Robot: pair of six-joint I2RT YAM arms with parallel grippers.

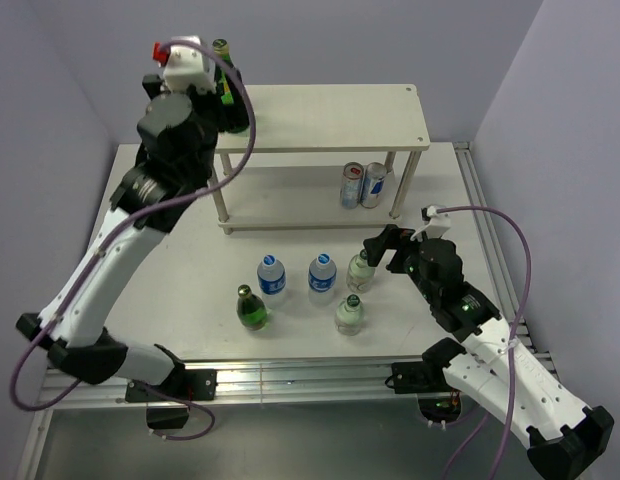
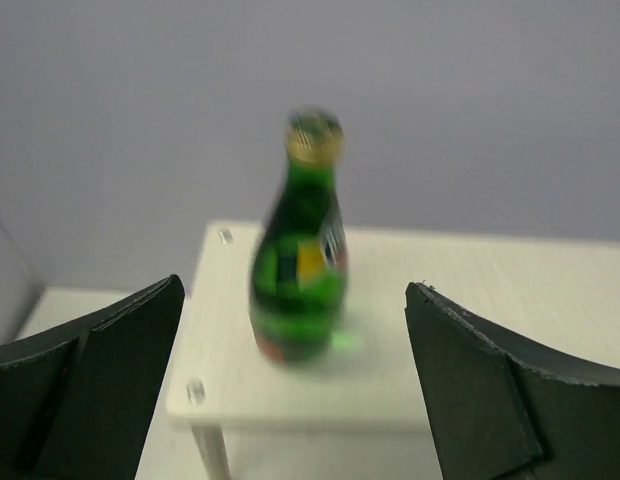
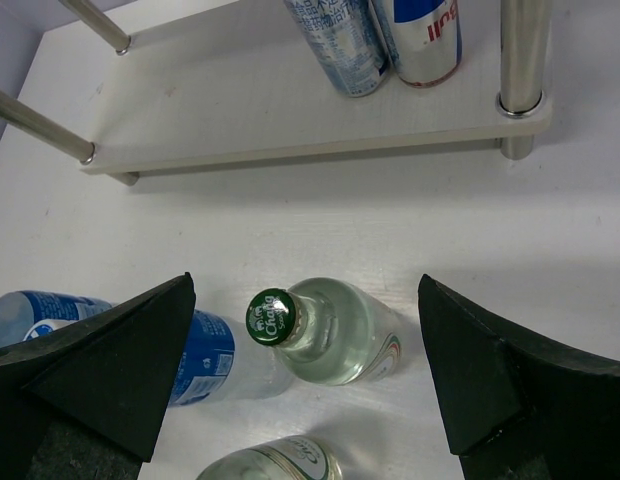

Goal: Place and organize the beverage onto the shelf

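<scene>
Shelf, Red Bull can (lower tier)

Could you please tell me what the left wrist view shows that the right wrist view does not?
Only the left wrist: a green bottle standing on the top board. Only the right wrist: two cans on the lower board, and a clear green-capped bottle and a blue-labelled bottle on the table. Both: the shelf, framed by the open left gripper or right gripper.
</scene>
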